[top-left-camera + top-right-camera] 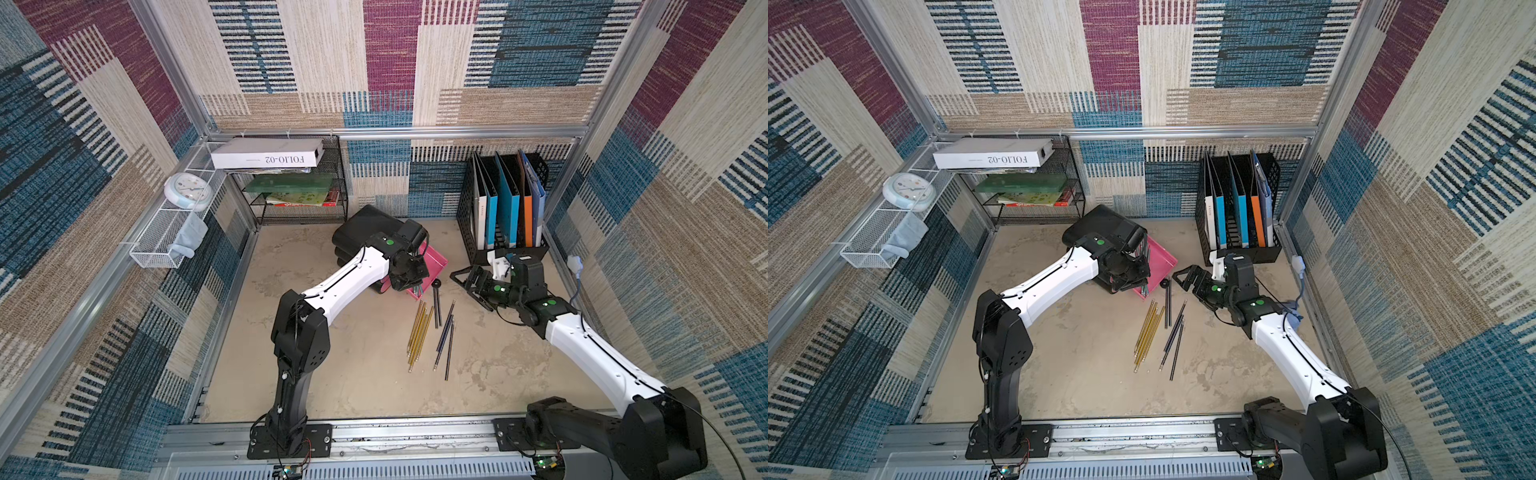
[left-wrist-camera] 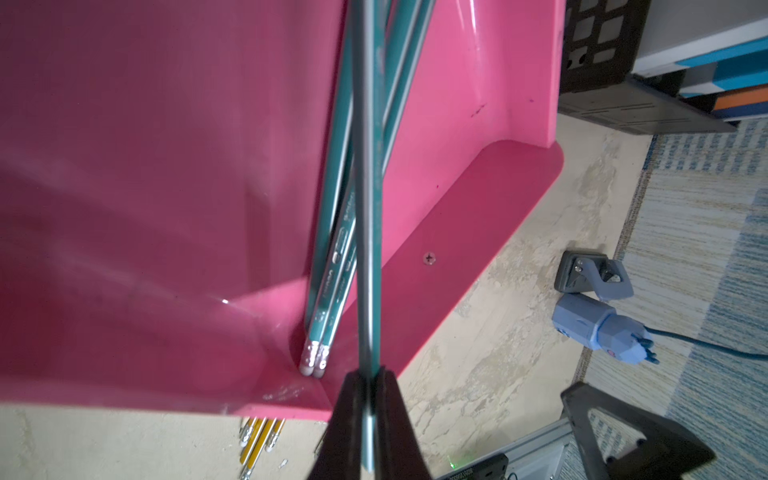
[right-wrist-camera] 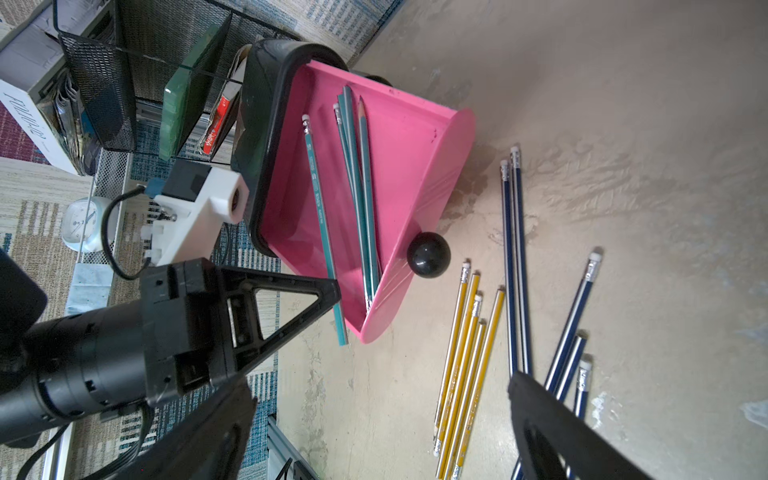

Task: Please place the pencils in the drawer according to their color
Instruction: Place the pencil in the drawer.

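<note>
Release risked spilling the teal pencil (image 2: 365,208), clamped in the left claw (image 2: 368,382) and overhanging the rim of the pink drawer (image 2: 457,232), onto the counter (image 3: 623,124); right claw (image 3: 380,388) gaped apart.

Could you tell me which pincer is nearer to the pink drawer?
Left. The left pincer is at the front corner of the pink drawer, shut on a teal pencil slanting over it; the right pincer stands open to one side, apart from it.
</note>
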{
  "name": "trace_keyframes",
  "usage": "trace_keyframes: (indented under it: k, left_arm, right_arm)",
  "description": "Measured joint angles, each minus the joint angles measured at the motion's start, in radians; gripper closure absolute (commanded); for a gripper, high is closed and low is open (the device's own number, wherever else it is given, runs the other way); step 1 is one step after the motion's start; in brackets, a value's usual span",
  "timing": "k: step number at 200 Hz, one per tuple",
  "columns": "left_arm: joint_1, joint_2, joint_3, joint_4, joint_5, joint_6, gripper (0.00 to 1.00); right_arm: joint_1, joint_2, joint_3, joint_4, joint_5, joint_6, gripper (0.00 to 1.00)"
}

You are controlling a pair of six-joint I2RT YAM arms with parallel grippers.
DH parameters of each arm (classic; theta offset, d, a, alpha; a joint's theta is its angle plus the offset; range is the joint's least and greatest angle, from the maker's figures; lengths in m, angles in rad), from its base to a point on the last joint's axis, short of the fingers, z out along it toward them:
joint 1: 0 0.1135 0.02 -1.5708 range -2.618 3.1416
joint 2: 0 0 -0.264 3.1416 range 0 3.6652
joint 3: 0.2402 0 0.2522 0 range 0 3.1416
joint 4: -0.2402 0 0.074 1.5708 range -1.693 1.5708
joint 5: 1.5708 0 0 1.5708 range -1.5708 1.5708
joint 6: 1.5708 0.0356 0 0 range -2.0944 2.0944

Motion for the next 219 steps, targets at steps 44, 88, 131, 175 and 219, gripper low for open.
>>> trace_keyframes:
  k: [44,88,131,175,219]
  left_arm:
    - [0.035,0.031,0.039,-0.010,0.004,0.029,0.88]
    - [0.037,0.040,0.062,-0.020,0.018,0.059,0.54]
    - [0.037,0.040,0.093,-0.022,0.022,0.083,0.50]
    - [0.002,0.021,0.150,-0.029,0.047,0.122,0.48]
    - [-0.023,-0.027,0.246,-0.044,0.046,0.180,0.46]
  right_arm:
    - [0.000,0.006,-0.002,0.009,-0.002,0.004,0.01]
    - [0.000,0.013,-0.002,0.013,-0.008,0.008,0.01]
    - [-0.001,0.028,-0.002,0.016,-0.012,0.014,0.01]
    - [-0.002,0.044,-0.002,0.032,-0.015,0.018,0.01]
    - [-0.002,0.072,-0.002,0.074,-0.019,0.020,0.01]
